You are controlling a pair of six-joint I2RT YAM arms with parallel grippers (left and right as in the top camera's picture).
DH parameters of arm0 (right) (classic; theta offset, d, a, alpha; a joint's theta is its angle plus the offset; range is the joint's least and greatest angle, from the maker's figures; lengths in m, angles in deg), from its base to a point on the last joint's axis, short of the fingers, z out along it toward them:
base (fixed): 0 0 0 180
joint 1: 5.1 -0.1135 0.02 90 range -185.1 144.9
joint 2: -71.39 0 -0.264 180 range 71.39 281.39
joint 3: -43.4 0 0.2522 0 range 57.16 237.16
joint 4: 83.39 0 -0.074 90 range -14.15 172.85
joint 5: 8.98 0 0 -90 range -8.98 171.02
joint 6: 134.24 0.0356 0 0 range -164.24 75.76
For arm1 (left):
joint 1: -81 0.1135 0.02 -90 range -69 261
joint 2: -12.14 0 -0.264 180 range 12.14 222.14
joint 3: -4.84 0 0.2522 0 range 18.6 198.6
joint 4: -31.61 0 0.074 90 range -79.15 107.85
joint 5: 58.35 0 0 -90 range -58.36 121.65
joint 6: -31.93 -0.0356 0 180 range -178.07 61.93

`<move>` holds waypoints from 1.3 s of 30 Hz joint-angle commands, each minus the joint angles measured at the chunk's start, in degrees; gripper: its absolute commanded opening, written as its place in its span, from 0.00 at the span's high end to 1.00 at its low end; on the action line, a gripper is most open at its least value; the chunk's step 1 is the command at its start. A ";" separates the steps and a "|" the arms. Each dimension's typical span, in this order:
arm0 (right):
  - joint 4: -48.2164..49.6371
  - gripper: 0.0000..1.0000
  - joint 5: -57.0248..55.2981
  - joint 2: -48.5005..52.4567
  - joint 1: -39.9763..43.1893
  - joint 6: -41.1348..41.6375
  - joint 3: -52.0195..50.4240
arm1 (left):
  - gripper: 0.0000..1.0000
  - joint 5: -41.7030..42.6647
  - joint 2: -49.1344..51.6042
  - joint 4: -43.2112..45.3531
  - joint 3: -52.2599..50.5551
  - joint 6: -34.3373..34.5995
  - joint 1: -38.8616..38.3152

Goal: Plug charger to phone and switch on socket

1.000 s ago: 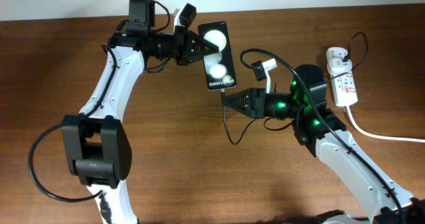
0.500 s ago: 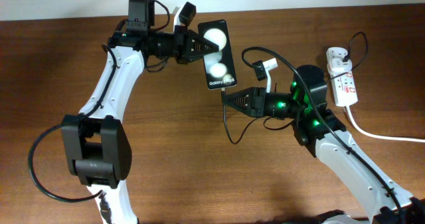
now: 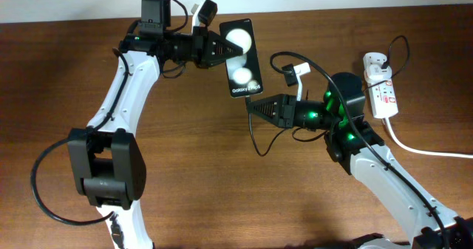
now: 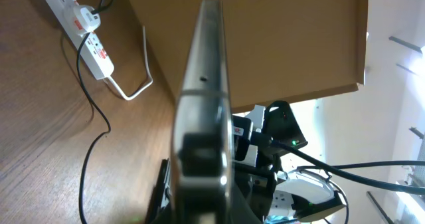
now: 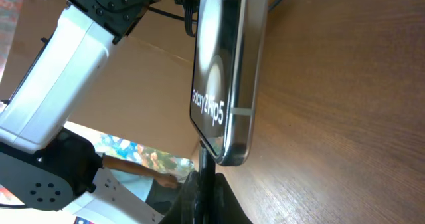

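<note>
Broadly, a brown wooden table (image 3: pixel 185 175) fills the overhead view, with both arms raised over its far half. The left arm (image 3: pixel 122 86) reaches in from the left, and the left gripper (image 3: pixel 224 51) is clamped on the long edge of a Galaxy Z Flip5 phone (image 3: pixel 244 60). It holds the phone clear of the table with the glossy screen facing up; the left wrist camera sees it edge-on (image 4: pixel 202 104). The right arm (image 3: pixel 384 175) comes from the lower right. The right gripper (image 3: pixel 250 107) sits just below the phone's bottom edge, its jaws narrow and pinched on the black charger cable (image 3: pixel 253 138) near its end. From there the cable droops in a loop and runs back under the arm.

At the table's right edge lies the white power strip (image 3: pixel 384 94), with a thick white cord (image 3: pixel 421 149) trailing off right and a white adapter (image 3: pixel 375 63) plugged into its far end.

Seen from the right wrist, the plug tip (image 5: pixel 203 156) stands straight up at the phone's lower edge. Whether it is seated I cannot tell.
</note>
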 commanded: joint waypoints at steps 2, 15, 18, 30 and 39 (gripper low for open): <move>2.71 0.96 -5.49 -0.11 1.07 -0.96 0.87 | 1.00 2.97 -1.20 -0.35 0.26 -1.64 -1.77; 2.64 0.96 -4.90 -0.11 1.05 -0.96 0.87 | 1.00 2.89 -1.20 -0.35 0.26 -1.84 -1.95; 2.67 0.96 -4.92 -0.11 1.05 -0.76 0.87 | 1.00 2.82 -1.20 -0.33 0.26 -1.84 -2.69; 2.10 0.78 -4.85 -0.11 1.05 -0.81 0.87 | 1.00 2.82 -1.20 -0.33 0.26 -1.84 -2.75; -0.85 0.39 -1.84 -0.11 1.05 -4.13 0.85 | 1.00 0.46 -1.20 -0.39 0.26 -1.81 -0.37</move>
